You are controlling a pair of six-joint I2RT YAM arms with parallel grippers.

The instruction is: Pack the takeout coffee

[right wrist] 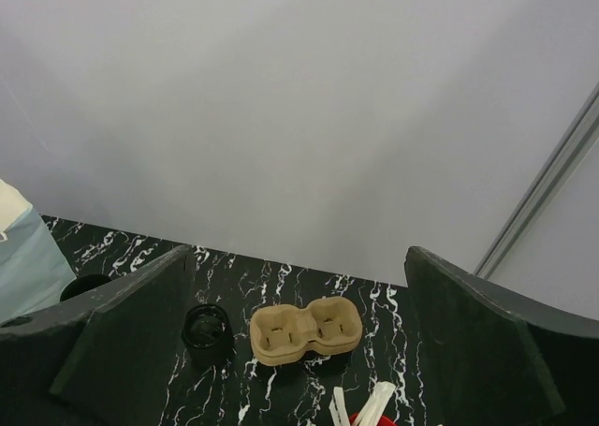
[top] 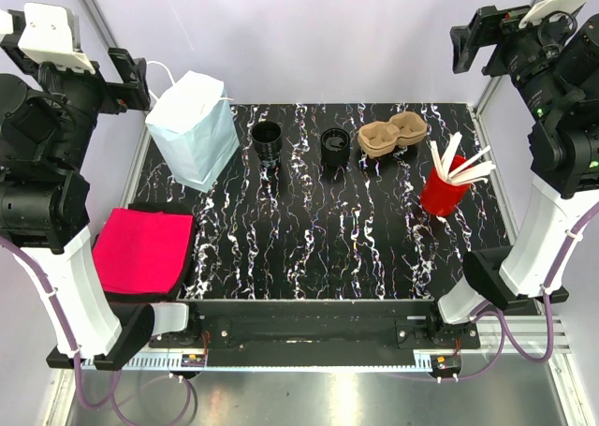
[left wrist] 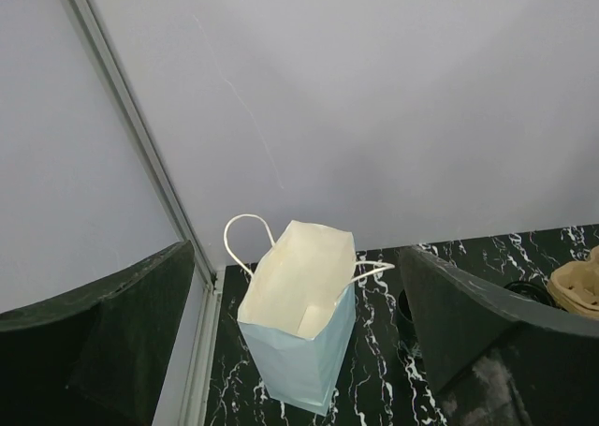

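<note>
A light blue paper bag stands open and upright at the table's back left; the left wrist view looks down into it and it looks empty. Two black coffee cups stand at the back middle. A brown cardboard cup carrier lies to their right and also shows in the right wrist view. My left gripper is open and empty, raised high above the back left. My right gripper is open and empty, raised high at the back right.
A red cup holding several white stirrers stands at the right. A folded pink cloth lies off the table's left edge. The black marble tabletop ends at metal frame posts by the grey back wall.
</note>
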